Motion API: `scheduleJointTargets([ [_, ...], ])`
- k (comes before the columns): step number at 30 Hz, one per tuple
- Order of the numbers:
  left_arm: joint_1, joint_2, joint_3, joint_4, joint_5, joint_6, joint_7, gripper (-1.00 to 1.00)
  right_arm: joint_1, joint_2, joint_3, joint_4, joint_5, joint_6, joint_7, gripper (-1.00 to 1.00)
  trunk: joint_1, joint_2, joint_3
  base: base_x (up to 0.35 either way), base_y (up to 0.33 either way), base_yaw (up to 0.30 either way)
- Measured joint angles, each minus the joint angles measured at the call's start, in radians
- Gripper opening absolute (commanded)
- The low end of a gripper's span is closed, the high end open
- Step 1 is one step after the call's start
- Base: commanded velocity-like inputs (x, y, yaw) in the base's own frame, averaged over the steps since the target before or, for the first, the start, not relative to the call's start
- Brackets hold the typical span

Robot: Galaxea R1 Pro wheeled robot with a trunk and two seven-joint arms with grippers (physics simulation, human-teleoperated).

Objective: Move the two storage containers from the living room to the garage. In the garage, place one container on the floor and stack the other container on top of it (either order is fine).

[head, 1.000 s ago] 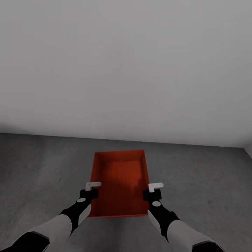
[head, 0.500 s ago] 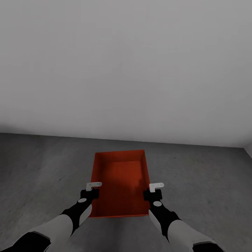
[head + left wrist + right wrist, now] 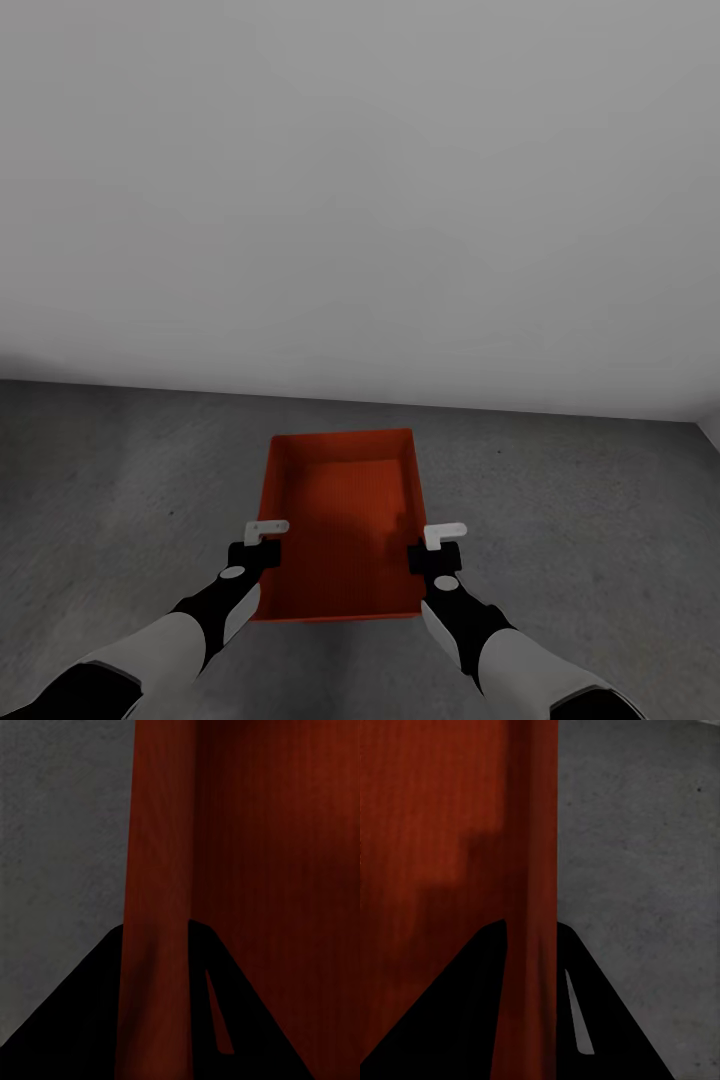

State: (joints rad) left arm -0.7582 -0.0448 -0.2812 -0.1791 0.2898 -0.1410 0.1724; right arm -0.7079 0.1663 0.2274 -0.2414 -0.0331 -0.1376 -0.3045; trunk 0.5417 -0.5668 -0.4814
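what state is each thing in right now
bin: upright, open-top, nothing inside, held by both side walls over the floor
left claw: shut on the bin's left wall
right claw: shut on the bin's right wall

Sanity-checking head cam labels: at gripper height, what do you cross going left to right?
bare concrete floor → left gripper on the left wall → storage container → right gripper on the right wall → floor again
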Motion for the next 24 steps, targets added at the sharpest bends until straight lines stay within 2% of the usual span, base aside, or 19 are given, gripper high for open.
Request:
scheduleJointTargets([
  [24,0.000,0.007,-0.004,0.000,0.002,0.002,-0.008,-1.00,0.000,0.008,-0.002,0.006,0.001,-0.002,-0.010,-1.00,0.000,0.000,0.000,0.000,0.000,0.000],
])
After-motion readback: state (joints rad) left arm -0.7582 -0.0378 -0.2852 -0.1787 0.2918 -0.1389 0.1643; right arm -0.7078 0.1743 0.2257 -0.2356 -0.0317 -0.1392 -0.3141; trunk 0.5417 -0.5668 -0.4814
